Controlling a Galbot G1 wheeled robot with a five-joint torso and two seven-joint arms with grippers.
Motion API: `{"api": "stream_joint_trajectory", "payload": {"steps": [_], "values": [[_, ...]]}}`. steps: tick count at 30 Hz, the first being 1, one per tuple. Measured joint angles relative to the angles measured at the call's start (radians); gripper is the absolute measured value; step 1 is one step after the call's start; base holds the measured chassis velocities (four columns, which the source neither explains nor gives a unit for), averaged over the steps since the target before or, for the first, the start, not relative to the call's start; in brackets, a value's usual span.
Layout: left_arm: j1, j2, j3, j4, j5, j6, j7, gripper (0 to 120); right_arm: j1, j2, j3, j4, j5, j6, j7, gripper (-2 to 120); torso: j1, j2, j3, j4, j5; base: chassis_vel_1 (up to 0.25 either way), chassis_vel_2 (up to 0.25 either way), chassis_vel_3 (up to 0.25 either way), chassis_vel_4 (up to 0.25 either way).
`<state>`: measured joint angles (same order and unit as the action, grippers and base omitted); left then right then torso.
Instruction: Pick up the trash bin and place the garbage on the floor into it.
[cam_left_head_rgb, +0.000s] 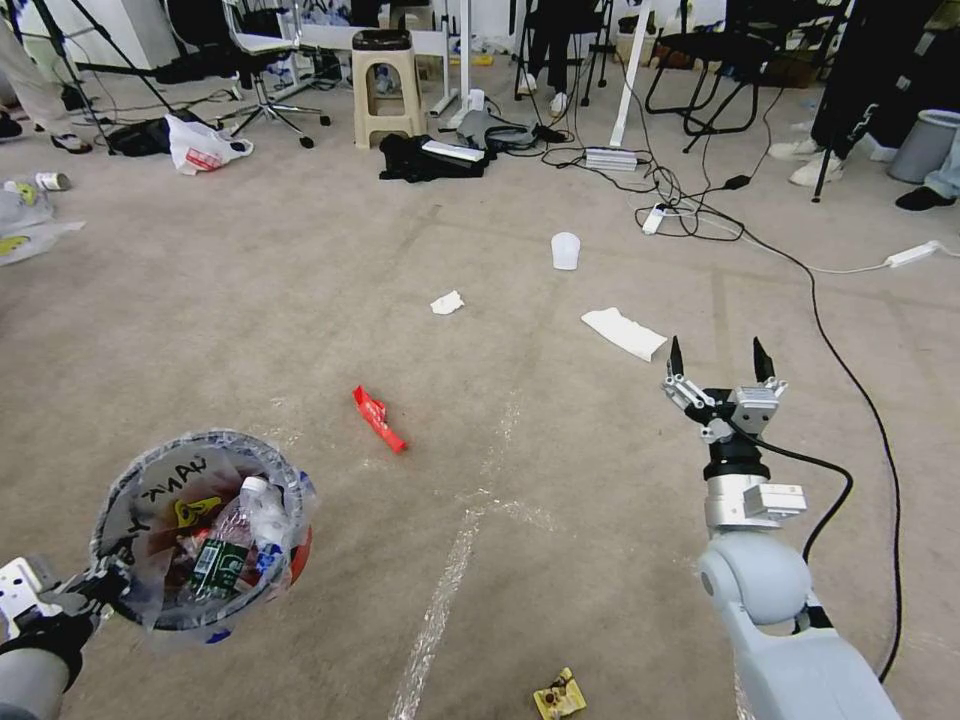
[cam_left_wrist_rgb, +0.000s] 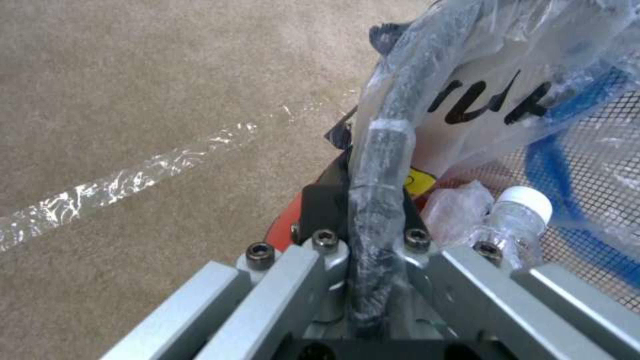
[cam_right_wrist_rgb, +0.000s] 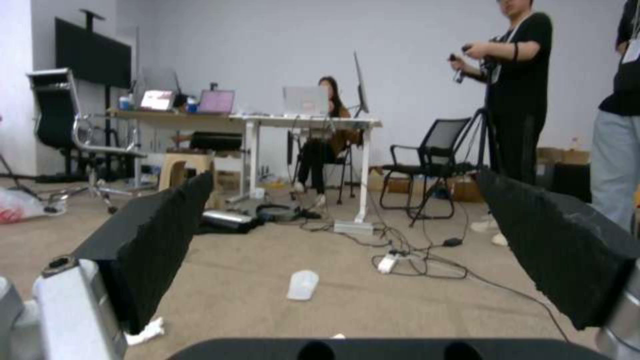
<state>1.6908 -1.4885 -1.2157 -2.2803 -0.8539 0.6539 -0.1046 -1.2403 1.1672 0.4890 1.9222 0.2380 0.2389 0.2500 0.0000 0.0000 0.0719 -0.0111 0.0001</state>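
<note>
Office lab: desks with laptops (cam_right_wrist_rgb: 215, 101), office chairs (cam_right_wrist_rgb: 427, 165), carpet (cam_left_head_rgb: 250, 300), floor cables (cam_left_head_rgb: 700, 215).

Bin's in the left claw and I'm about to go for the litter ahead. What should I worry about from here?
1. The left claw pinches only the bin's bagged rim, so the bin could tilt or slip and spill its bottle.
2. A black cable runs along the carpet right beside the open right claw; reaching for the white paper may snag it.
3. The yellow wrapper lies close in and is easily driven over.

Trash bin (cam_left_head_rgb: 200, 530) at left, wrapper (cam_left_head_rgb: 379, 418) on floor (cam_left_head_rgb: 560, 470) ahead, cup (cam_left_head_rgb: 565, 250) farther back
</note>
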Motion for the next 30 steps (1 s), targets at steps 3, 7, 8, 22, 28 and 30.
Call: {"api": "stream_joint_trajectory", "payload": {"steps": [3,7,8,22,28,30], "values": [[0.000,0.000,0.000,0.005,0.001,-0.001,0.002,0,0.000,-0.031,-0.002,0.009,0.037,-0.020,0.004,100,0.000,0.000,0.000,-0.0001,0.0001,0.000,0.000,0.000,0.000],[-0.009,0.002,0.003,0.018,0.004,-0.001,0.004,0,-0.017,-0.109,-0.001,0.073,0.239,-0.133,0.032,100,0.000,0.000,0.000,-0.0002,0.0000,0.000,0.000,0.000,0.000],[-0.009,0.002,0.003,0.018,0.004,-0.001,0.004,0,-0.017,-0.109,-0.001,0.073,0.239,-0.133,0.032,100,0.000,0.000,0.000,-0.0002,0.0000,0.000,0.000,0.000,0.000],[-0.021,0.007,0.007,0.053,0.008,-0.002,0.005,0,0.052,-0.173,0.045,0.146,0.999,-0.773,0.345,100,0.000,0.000,0.000,0.0000,-0.0002,0.000,0.000,0.000,0.000],[-0.026,0.010,0.007,0.063,0.008,-0.003,0.005,0,0.110,-0.137,0.056,0.063,1.343,-0.975,0.551,100,0.000,0.000,0.000,-0.0003,-0.0001,0.000,0.000,0.000,0.000],[-0.028,0.010,0.007,0.065,0.009,-0.003,0.004,0,0.116,-0.128,0.054,0.044,1.387,-0.987,0.572,100,0.000,0.000,0.000,-0.0002,0.0000,0.000,0.000,0.000,0.000]]}}
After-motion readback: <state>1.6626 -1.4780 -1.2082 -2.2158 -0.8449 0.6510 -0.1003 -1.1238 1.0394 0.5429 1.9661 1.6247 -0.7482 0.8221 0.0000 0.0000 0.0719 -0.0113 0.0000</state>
